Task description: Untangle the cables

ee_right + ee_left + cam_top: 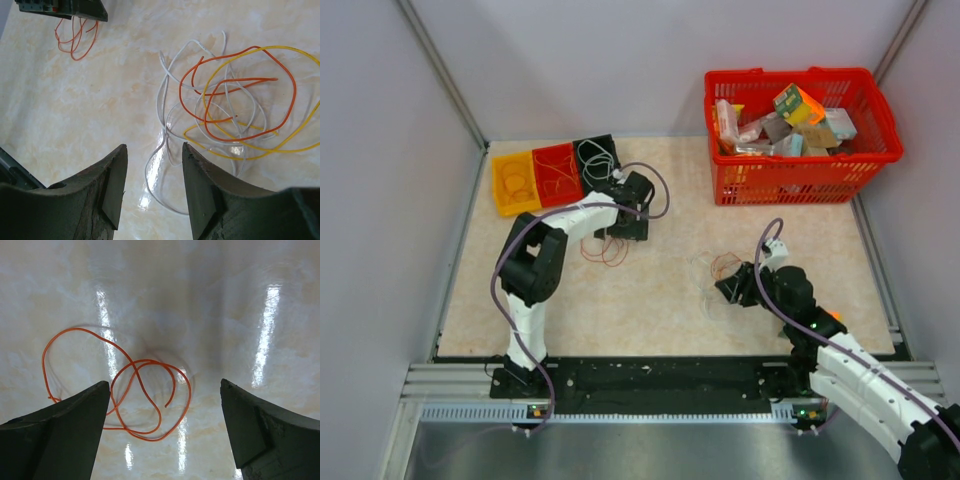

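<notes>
Left gripper (164,385): spread wide, empty, over a thin orange looped cable (150,360) loose mid-frame on the beige table (225,300). Right gripper (154,146): half parted, empty, near a snarl of white, orange and yellow cables (225,115), right of frame. Risk: pinching several strands at once, tightening the snarl. Open room at centre of the top view; red plastic basket (790,180) and coloured trays (498,190) along the far edge.

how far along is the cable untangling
Done: one orange cable lies alone on the table under the open left gripper, and a white cable sits in the black tray. In hand: nothing; the right gripper hangs open and empty beside the tangle. Left: that tangle's white, orange and yellow cables are snarled together and need pulling apart.
</notes>
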You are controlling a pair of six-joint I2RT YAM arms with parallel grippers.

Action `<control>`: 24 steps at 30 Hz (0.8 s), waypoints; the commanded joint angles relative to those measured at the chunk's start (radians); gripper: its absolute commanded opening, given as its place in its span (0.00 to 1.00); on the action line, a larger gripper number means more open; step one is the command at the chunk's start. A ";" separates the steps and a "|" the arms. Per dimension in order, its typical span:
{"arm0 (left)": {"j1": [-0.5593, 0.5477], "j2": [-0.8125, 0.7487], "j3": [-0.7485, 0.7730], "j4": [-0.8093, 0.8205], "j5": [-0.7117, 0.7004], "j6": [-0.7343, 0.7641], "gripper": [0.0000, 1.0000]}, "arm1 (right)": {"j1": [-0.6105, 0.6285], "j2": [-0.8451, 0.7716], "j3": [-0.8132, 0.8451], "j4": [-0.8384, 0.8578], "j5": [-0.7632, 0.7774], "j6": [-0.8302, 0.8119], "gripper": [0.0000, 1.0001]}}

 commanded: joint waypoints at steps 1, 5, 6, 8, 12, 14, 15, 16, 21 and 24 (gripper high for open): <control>0.009 0.020 0.038 -0.037 -0.033 -0.039 0.95 | -0.007 -0.024 -0.004 0.022 -0.002 -0.011 0.48; 0.028 0.051 0.041 -0.042 0.034 -0.037 0.87 | -0.005 -0.022 -0.005 0.025 0.002 -0.011 0.48; 0.029 0.050 0.029 -0.037 0.036 -0.039 0.81 | -0.007 -0.022 -0.004 0.026 -0.001 -0.011 0.48; 0.036 0.043 0.007 -0.024 0.040 -0.036 0.75 | -0.007 -0.021 -0.004 0.025 -0.004 -0.014 0.48; 0.040 0.037 -0.013 -0.011 0.062 -0.019 0.52 | -0.007 -0.022 -0.004 0.026 0.001 -0.011 0.48; 0.040 0.030 -0.020 -0.007 0.063 -0.013 0.40 | -0.007 -0.022 -0.004 0.026 -0.001 -0.012 0.48; 0.040 0.022 -0.031 0.001 0.069 -0.011 0.35 | -0.007 -0.022 -0.006 0.029 -0.002 -0.012 0.48; 0.040 0.010 -0.042 0.007 0.066 -0.011 0.28 | -0.007 -0.022 -0.006 0.028 -0.002 -0.014 0.48; 0.043 -0.068 -0.103 0.030 0.020 -0.008 0.00 | -0.007 -0.021 -0.006 0.026 -0.002 -0.012 0.48; 0.049 -0.139 -0.143 0.056 0.020 -0.005 0.00 | -0.007 -0.022 -0.006 0.028 -0.002 -0.014 0.48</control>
